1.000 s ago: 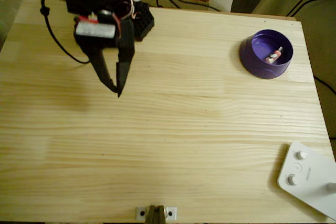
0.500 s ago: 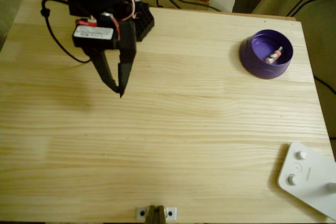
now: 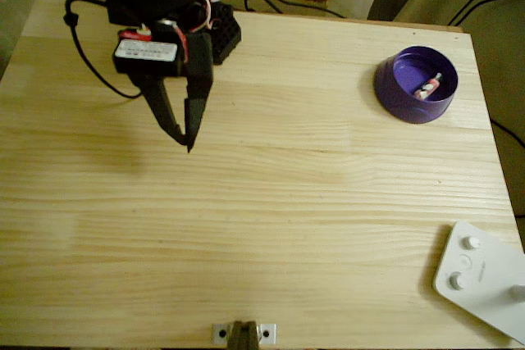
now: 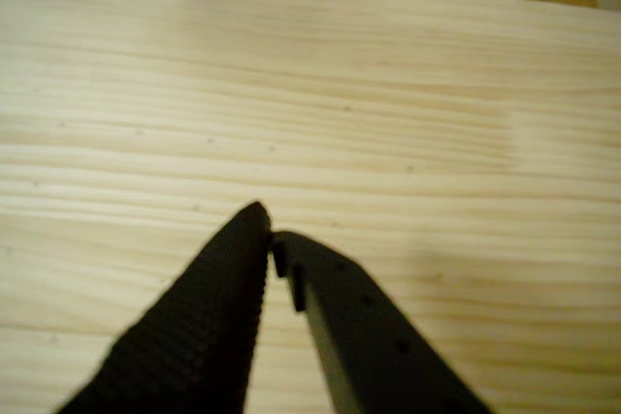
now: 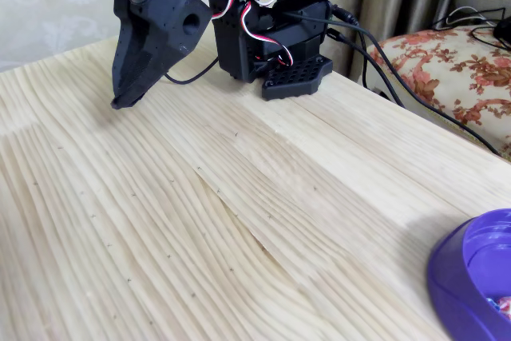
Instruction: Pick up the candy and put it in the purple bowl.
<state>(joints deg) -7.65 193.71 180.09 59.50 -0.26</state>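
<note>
The purple bowl [image 3: 416,84] stands at the table's upper right in the overhead view, and its rim [image 5: 471,277] shows at the lower right of the fixed view. The candy [image 3: 428,87] lies inside it, pinkish-white with a dark mark; a sliver of it [image 5: 501,304] peeks over the rim in the fixed view. My black gripper [image 3: 184,138] hangs over the upper left of the table, far from the bowl, tips together and holding nothing. In the wrist view its fingertips [image 4: 269,236] meet above bare wood. In the fixed view the gripper [image 5: 120,103] points down at the left.
A white device with round knobs [image 3: 480,279] lies at the lower right corner. The arm's black base [image 5: 275,33] and cables sit at the table's far edge. A small metal bracket [image 3: 243,333] is fixed at the near edge. Bare wood spans the middle.
The gripper's fingers have stayed closed, tips touching. The arm has barely shifted. The candy lies still in the bowl.
</note>
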